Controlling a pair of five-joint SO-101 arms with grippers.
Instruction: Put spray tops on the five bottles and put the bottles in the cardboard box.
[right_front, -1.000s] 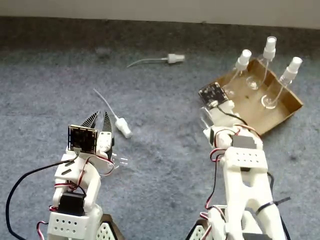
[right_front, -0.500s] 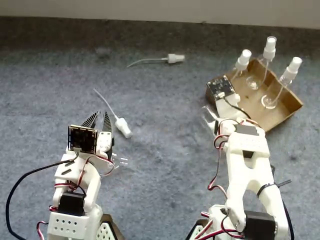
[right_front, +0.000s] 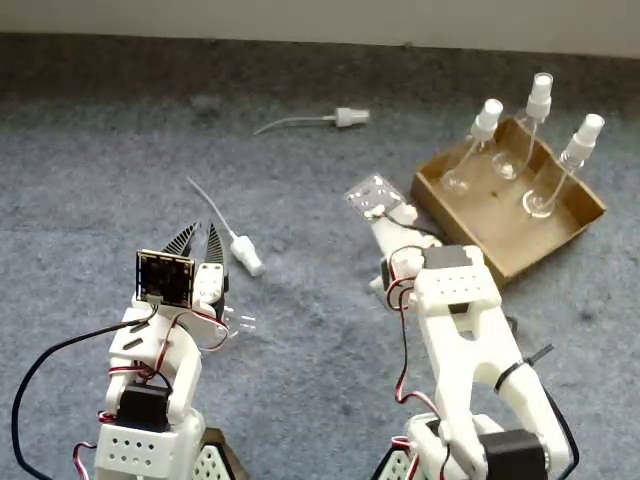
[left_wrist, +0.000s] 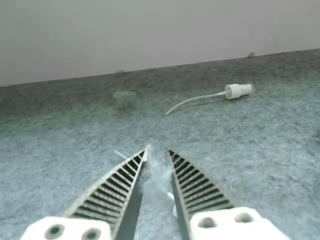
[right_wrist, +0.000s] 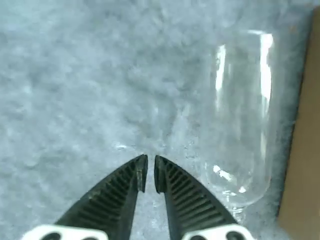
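An uncapped clear bottle (right_wrist: 242, 120) lies on its side on the grey-carpeted worktop (right_front: 330, 330), just beside the right pincer (right_wrist: 150, 172) and between it and the wall of the cardboard box (right_wrist: 306, 150). It is close to the pincer but not touching it. The right pincer is clenched, tips almost meeting on nothing, so it would have to spread before it can take the bottle. The bottle looks light, smooth and slick, and being round it will probably roll if nudged. Whether it is glass or plastic cannot be told, so a gentle squeeze across the middle of the body seems safest, leaving the narrower end free for a top. In the high view the box sits at 2 o'clock from the right arm and holds 3 capped bottles (right_front: 541, 100). The left pincer (right_front: 200, 243) stands narrowly parted and grasps nothing that can be made out. A loose spray top (right_front: 247, 258) with a long thin tube lies just at its 3 o'clock, and a second spray top (right_front: 350, 117) lies well off at 1 o'clock.
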